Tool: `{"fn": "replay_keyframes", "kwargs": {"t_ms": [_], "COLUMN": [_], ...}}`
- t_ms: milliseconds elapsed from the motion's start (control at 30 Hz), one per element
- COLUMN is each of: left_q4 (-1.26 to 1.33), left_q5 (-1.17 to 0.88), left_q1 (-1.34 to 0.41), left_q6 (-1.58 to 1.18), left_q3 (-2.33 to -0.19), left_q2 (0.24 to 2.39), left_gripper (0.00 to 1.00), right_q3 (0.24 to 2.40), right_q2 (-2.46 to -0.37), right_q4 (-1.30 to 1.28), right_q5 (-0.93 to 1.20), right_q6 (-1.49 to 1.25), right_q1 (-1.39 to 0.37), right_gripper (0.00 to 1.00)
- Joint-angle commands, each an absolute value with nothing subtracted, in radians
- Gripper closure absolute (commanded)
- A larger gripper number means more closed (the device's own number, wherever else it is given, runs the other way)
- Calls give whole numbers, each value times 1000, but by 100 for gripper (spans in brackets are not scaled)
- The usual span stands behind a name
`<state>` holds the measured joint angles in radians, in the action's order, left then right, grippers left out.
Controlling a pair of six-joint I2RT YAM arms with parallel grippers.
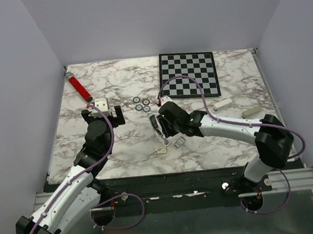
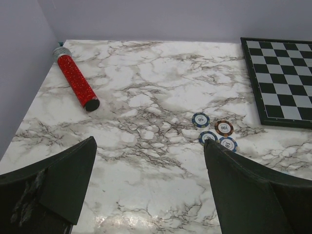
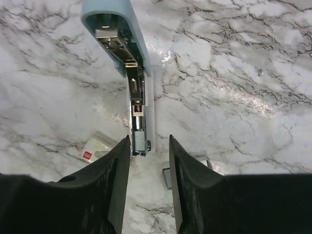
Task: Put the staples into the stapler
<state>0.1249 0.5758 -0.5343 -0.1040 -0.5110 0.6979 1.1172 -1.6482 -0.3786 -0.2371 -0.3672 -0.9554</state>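
Stapler [image 3: 139,112] lies flipped open near the middle of the marble counter [image 1: 137,146], blue top away from me, metal channel up. My right end effector [image 3: 149,141] hovers above and just right of its near end, jaws half parted, marble showing beside one finger, nothing clamped. Staples [image 1: 179,142] sit just right of it. Left end effector [image 2: 149,146] hangs released, wide. Chessboard [image 1: 189,74], chips [image 1: 142,104] and red tube [image 1: 79,87] lie farther back, with pale walls [image 1: 153,18] around.

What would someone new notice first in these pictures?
The stapler, flipped open with its metal channel bare, lies in the middle just ahead of the right gripper, its jaws parted. A glittery red tube lies at the back left, a chessboard at the back right, poker chips between them.
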Motion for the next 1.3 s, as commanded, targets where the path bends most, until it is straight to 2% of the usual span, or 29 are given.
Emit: {"fn": "replay_keyframes", "kwargs": {"t_ms": [0, 167, 300, 633, 800, 1067, 1267], "left_q4": [98, 42, 6, -26, -20, 23, 55], "left_q5": [473, 315, 201, 31, -57, -234, -316], "left_q1": [-540, -540, -528, -482, -454, -420, -394], "left_q6": [-147, -230, -323, -495, -526, -509, -480], "left_q3": [-546, -601, -663, -778, -802, -804, -799], "left_q2": [727, 839, 940, 1147, 1229, 1301, 1338], "left_gripper": [1, 1, 1, 1, 2, 6, 10], "right_q3": [1031, 901, 798, 730, 716, 704, 699], "right_q2": [-1554, -1508, -1499, -1542, -1574, -1597, -1612], "right_q4": [-286, -122, -9, 176, 209, 219, 230], "right_q5": [-196, -161, -156, -135, -138, -163, -173], "right_q6": [-344, -316, -299, -278, -278, -273, -265], "right_q1": [-956, -965, -976, -992, -996, -996, -996], "right_gripper": [55, 46, 45, 45, 47, 57, 61]}}
